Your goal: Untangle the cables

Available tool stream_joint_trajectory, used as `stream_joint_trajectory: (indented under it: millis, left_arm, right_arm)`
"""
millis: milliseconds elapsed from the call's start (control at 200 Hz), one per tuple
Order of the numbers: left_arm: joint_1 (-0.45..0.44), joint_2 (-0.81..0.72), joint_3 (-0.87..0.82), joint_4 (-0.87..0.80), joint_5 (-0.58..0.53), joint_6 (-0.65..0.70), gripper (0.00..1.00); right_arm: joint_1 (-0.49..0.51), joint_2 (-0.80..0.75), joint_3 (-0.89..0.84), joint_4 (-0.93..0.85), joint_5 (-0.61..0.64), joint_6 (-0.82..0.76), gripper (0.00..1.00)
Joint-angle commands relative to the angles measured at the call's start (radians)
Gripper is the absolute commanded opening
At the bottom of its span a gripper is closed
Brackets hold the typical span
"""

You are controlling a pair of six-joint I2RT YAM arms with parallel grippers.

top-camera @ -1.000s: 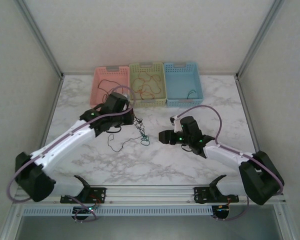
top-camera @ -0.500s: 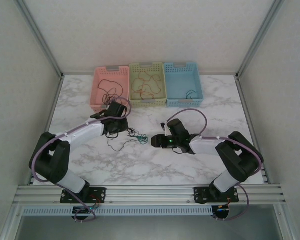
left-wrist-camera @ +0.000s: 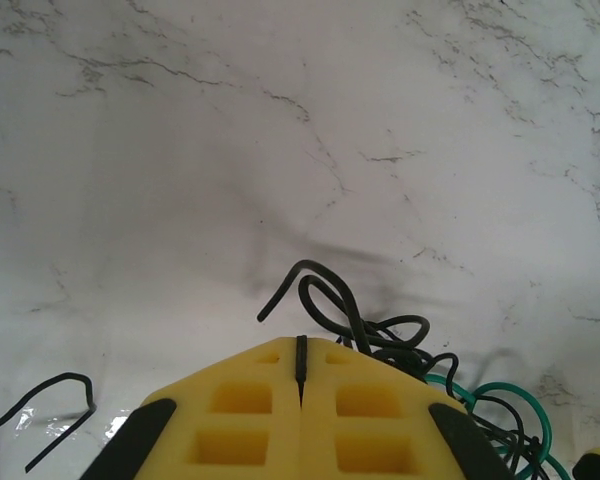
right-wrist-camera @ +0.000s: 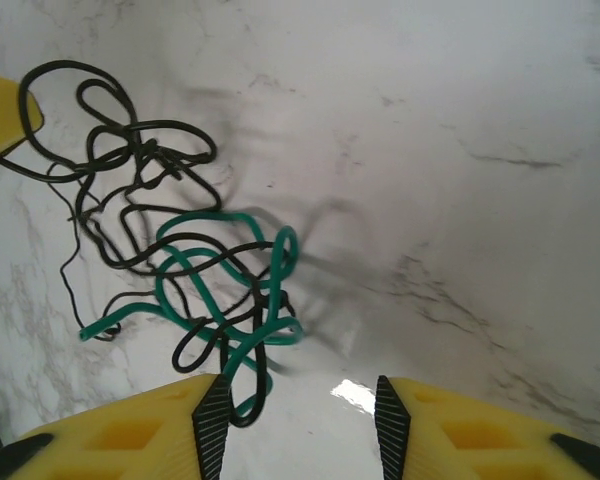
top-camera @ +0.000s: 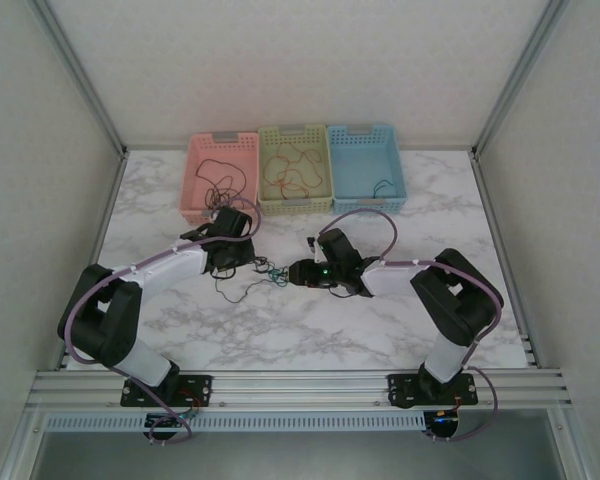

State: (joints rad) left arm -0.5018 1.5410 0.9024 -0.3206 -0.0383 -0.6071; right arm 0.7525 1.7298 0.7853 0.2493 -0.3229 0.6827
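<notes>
Working a tangle of hair-thin black and teal-green wires (right-wrist-camera: 265, 300) on the white marble tabletop (right-wrist-camera: 480, 120).
The left gripper (left-wrist-camera: 300, 345) is pinched shut on a black strand (left-wrist-camera: 320, 290); the right gripper (right-wrist-camera: 298, 400) stands partly open, a teal loop (right-wrist-camera: 245, 385) lying between its fingers (right-wrist-camera: 130, 440).

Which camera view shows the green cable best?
Right wrist: the green cable lies central, loops sharp. Left wrist shows a short arc in a corner; top external, a tiny speck.

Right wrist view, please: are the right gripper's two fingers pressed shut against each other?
No, the right gripper stands open, with bare marble table between its fingers and the teal-green cable beside one.
</notes>
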Motion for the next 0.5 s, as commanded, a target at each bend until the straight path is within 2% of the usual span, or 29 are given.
stream_joint_trajectory:
  millis: [0,496]
  left_arm:
    - [0.009,-0.018,-0.017,0.006,-0.018,-0.008,0.0]
    - [0.017,-0.024,-0.043,0.016,-0.015,-0.006,0.0]
  right_arm:
    - [0.015,0.019,0.031,-0.013,0.008,0.016,0.43]
    - [0.019,-0.07,0.058,-0.102,0.014,0.038,0.49]
